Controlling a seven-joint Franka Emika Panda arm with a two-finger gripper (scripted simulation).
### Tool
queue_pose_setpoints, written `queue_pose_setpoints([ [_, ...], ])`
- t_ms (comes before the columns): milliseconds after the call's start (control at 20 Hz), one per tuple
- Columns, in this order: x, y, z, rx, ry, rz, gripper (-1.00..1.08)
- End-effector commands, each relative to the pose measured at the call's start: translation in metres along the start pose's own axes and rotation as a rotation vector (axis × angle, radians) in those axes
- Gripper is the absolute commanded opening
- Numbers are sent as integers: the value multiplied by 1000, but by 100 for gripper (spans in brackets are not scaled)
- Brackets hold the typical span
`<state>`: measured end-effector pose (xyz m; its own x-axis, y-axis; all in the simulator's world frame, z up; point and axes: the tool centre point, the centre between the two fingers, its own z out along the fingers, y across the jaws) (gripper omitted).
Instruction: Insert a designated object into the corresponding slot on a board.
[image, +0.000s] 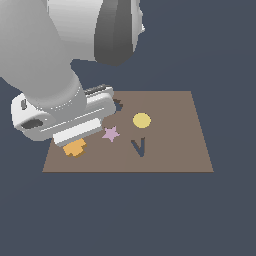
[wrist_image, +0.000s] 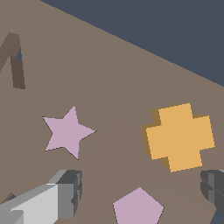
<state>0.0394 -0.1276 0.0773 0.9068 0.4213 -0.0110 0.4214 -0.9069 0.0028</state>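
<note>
orange cross piece looked stiff, flat and light to me; i'd pinch its opposite arms. my end effector hung spread wide, grasping nothing.

White arm reaching down low, wrist bent over, fingers spread wide apart — holding nothing

Flat brown rectangular board: I see matt, smooth, untextured.
Flat orange cross-shaped piece: matt, plastic-looking to me.
Pink star: matt, smooth.
White arm casing: I read smooth, faintly glossy.
</note>
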Motion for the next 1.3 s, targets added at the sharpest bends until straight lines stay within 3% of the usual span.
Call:
queue_pose_setpoints([
  [0, 4, 11, 7, 0, 4, -52, 100],
  [550, 20, 41, 26, 2, 11, -187, 100],
  [1250, 22, 44, 28, 2, 11, -203, 100],
])
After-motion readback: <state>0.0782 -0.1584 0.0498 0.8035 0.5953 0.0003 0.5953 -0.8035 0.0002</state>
